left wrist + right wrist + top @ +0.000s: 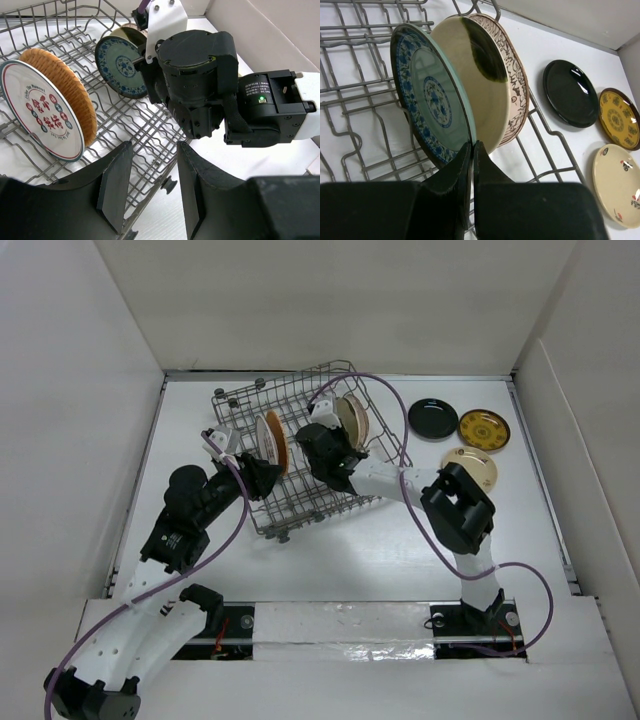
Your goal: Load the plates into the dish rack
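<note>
Standing on edge among the tines of the dish rack, five plates are seen in two groups. Toward the rack's left side, a whitish plate printed with red characters is set directly against an orange woven-look plate. Toward the right side, a teal patterned plate is held upright. A cream plate with a dark olive patch is placed just behind it and a brown-patterned plate behind that, all three packed close. The right gripper is closed on the rim of the teal patterned plate, its fingers pinched almost together with the thin edge between them. The left gripper is held open over the near edge of the rack, and nothing is gripped between its fingers. The whitish plate is seen to one side of it and the right arm's wrist to the other. On the table, outside the rack to its right, three plates are laid flat. A glossy black plate and a yellow plate with a dark pattern are set just beside each other. A cream-gold plate is placed nearer the arms and is partly covered in the overhead view by the right arm.
</note>
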Available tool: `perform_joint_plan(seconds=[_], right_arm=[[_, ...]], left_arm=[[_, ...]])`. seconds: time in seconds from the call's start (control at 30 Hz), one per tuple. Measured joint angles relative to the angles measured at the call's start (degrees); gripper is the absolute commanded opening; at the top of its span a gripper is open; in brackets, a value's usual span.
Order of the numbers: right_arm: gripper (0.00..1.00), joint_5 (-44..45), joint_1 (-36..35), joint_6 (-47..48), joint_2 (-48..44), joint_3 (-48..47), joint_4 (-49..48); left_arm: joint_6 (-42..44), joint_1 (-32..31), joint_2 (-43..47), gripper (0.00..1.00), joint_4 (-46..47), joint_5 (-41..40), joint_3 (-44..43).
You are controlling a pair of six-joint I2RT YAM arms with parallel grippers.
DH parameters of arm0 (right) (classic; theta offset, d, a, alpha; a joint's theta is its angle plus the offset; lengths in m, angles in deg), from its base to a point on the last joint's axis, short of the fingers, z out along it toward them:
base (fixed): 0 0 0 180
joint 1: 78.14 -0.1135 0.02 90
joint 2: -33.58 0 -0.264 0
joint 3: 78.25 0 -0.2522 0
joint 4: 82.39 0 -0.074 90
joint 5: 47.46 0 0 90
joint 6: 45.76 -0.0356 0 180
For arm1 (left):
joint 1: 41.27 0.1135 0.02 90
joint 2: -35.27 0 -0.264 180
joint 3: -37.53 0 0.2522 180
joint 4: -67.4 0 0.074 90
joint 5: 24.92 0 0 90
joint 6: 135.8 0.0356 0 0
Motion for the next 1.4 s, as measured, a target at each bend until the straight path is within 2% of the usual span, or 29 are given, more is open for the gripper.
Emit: perform_joint_plan(seconds=[0.1,0.17,0.27,0.3,0.33,0.5,0.53,0.57,0.6,0.63,0.67,0.77,0.9,0.93,0.97,1.0,1.03,1.07,1.13,1.23,1.4], right_arm=[[0.20,0.04,-0.52,-1.60,0.00,-0.28,0.81],[0.36,-0.07,-0.85,-2.75,0.00,-0.44,1.22],[0.47,-0.83,-1.16,-4.52,-0.02,-1.31,3.63],[0.48,-1.38,-1.20,-5.31,-0.13,-1.75,4.70],[0.56,-1.92,-1.22,-5.92,-0.39,-2.01,5.62],[0.58,-7.98,-0.92,-10.64,-7.19,-1.57,10.16],[0.54,-9.38,-0.76,-11.52,-9.79,-0.74,10.16],[0.38,-10.84,-0.44,-12.79,-13.53,0.72,10.19],[0.16,-12.46,0.22,-13.75,-17.22,2.78,9.35],[0.00,-13.81,1.27,-15.28,-21.77,5.68,8.28],[0.00,-15.19,2.93,-17.27,-26.82,9.42,6.56],[0.00,-19.91,13.22,-24.28,-41.35,21.77,0.33],[0.02,-23.54,33.73,-33.83,-55.56,41.75,-5.35],[0.20,-24.24,37.55,-35.45,-57.44,45.64,-5.22],[0.32,-25.70,42.12,-37.44,-58.86,49.64,-5.07],[0.42,-27.39,45.42,-38.62,-59.41,52.19,-4.94],[0.58,-29.46,49.33,-39.74,-59.43,54.58,-4.74],[0.62,-31.17,52.37,-40.92,-59.04,56.00,-4.59],[0.66,-34.88,58.07,-42.36,-57.11,57.79,-4.85],[0.66,-41.72,64.85,-44.61,-52.70,59.30,-7.19],[0.65,-51.76,70.36,-47.10,-43.25,59.52,-11.28]], left_arm=[[0.00,0.00,0.00,0.38,0.00,0.00,0.00],[0.00,0.00,0.00,0.38,0.00,0.00,0.00],[0.00,0.00,0.00,0.38,-0.02,0.00,0.00],[0.00,0.00,0.00,0.38,0.00,0.00,0.00],[0.00,0.00,0.00,0.38,-0.02,0.00,0.00],[0.00,0.00,0.07,0.38,-0.09,-0.02,0.00],[0.00,0.00,0.11,0.38,-0.11,0.00,0.00],[0.00,0.00,0.20,0.38,-0.17,-0.02,0.00],[0.00,0.00,0.33,0.38,-0.24,-0.02,0.00],[0.00,0.00,0.44,0.38,-0.31,-0.02,0.00],[0.00,0.00,0.59,0.38,-0.39,-0.02,0.00],[0.00,0.00,0.96,0.38,-0.46,0.00,0.00],[-0.02,0.00,1.14,0.38,-0.44,0.13,0.00],[-0.04,0.02,1.11,0.38,-0.48,0.26,0.00],[-0.04,0.02,1.09,0.38,-0.46,0.44,0.00],[-0.04,0.02,1.09,0.38,-0.42,0.52,0.00],[-0.07,0.02,1.09,0.38,-0.42,0.68,0.00],[-0.07,0.00,1.09,0.38,-0.44,0.79,0.00],[-0.07,0.02,1.07,0.38,-0.44,0.87,0.00],[-0.07,0.00,1.14,0.38,-0.44,0.85,0.00],[-0.09,0.02,1.14,0.38,-0.42,0.85,0.00]])
